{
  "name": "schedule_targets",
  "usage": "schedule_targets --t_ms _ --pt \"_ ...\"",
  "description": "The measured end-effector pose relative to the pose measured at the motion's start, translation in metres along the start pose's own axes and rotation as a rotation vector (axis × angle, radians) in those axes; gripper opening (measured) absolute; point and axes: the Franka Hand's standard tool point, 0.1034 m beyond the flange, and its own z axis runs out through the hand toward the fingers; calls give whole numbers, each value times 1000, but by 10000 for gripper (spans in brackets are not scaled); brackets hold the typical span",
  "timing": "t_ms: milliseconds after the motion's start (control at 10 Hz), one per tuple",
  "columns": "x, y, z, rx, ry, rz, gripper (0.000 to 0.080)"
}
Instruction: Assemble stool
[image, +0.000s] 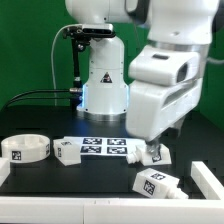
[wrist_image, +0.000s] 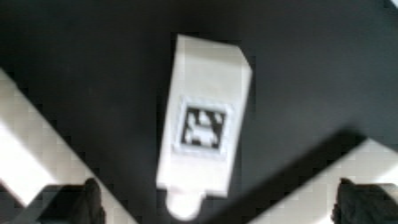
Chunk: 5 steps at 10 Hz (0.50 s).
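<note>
One white stool leg (wrist_image: 205, 110) lies on the dark surface (wrist_image: 89, 60) under the end effector (wrist_image: 214, 205), marked by a black-and-white square tag (wrist_image: 206, 127). The end effector's fingers (wrist_image: 63, 205) stand spread well above the leg, gripping nothing. The round seat (image: 25, 148) lies well apart, at the exterior view's left.

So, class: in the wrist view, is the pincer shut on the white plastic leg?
No, the pincer stands open, the tagged white plastic leg lying untouched below its tips.
</note>
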Motion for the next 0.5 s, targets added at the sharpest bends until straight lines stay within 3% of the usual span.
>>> schedule_targets --t_ms 200,500 --pt "-4 -4 19 -9 14 0 650" --pt "-3 -1 21 -18 25 2 650"
